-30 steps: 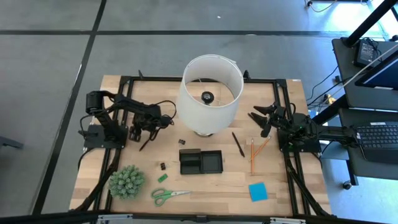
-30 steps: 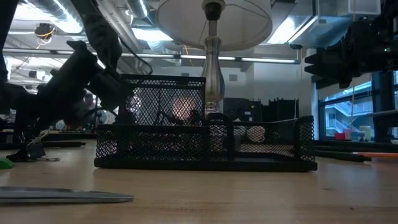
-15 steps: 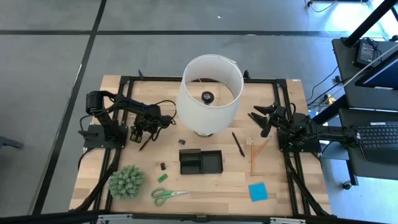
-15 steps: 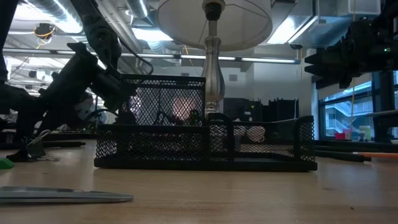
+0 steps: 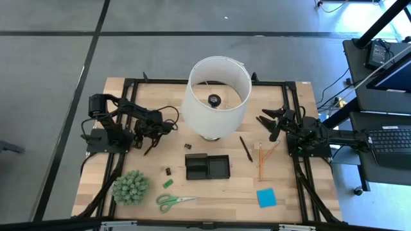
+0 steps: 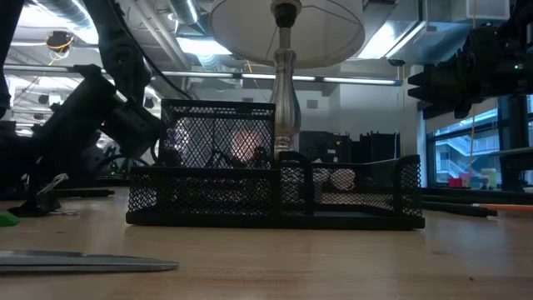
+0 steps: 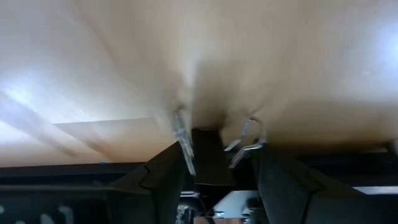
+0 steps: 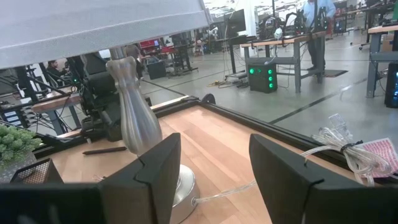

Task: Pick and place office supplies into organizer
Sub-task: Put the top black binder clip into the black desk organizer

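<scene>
Organizer [image 5: 207, 167] sits mid-desk toward the near edge, both compartments bare as far as I can see. Nothing placed yet. Near edge: scissors [image 5: 175, 201], sticky pad [image 5: 266, 197]. Farther in: eraser [image 5: 167, 183], a clip [image 5: 168, 171], pencil [image 5: 261, 160], pen [image 5: 245, 148]. Left gripper [image 5: 142, 138] is down at the left edge, jaws wide, straddling a binder clip [image 7: 211, 163]; I judge this the first pick. Right gripper [image 5: 264, 122] waits at the right edge, jaws apart, empty.

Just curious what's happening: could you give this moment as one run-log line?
left end effector: open, low around black binder clip with silver handles | right end effector: open, hovering, empty
</scene>
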{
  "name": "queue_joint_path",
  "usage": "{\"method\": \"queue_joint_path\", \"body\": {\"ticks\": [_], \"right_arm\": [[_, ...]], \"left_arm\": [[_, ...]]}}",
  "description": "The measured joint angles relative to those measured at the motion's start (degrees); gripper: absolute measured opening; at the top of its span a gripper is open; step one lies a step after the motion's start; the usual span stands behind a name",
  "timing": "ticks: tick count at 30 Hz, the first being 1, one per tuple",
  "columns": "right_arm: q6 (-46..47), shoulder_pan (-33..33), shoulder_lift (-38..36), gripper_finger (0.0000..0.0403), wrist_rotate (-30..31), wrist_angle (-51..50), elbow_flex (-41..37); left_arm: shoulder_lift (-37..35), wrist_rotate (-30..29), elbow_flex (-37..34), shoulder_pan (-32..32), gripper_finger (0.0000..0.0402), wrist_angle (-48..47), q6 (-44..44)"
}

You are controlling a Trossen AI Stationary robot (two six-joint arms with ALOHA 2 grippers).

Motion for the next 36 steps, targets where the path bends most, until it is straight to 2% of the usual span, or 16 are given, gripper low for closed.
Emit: {"method": "queue_joint_path", "body": {"ticks": [9,19,28,36], "right_arm": [[0.11,0.00,0.00,0.0193,-0.02,0.00,0.00],[0.13,0.00,0.00,0.0193,-0.02,0.00,0.02],[0.14,0.00,0.00,0.0193,-0.04,0.00,0.02],[0.15,0.01,0.00,0.0193,-0.04,-0.01,0.01]], "left_arm": [[0.02,-0.25,0.20,0.00,0.0179,1.31,0.84],[0.07,0.86,1.18,-0.02,0.0142,1.47,0.97],[0.02,1.46,2.39,0.00,0.0134,1.86,1.35],[0.00,1.46,2.39,-0.02,0.0074,1.49,-0.04]]}}
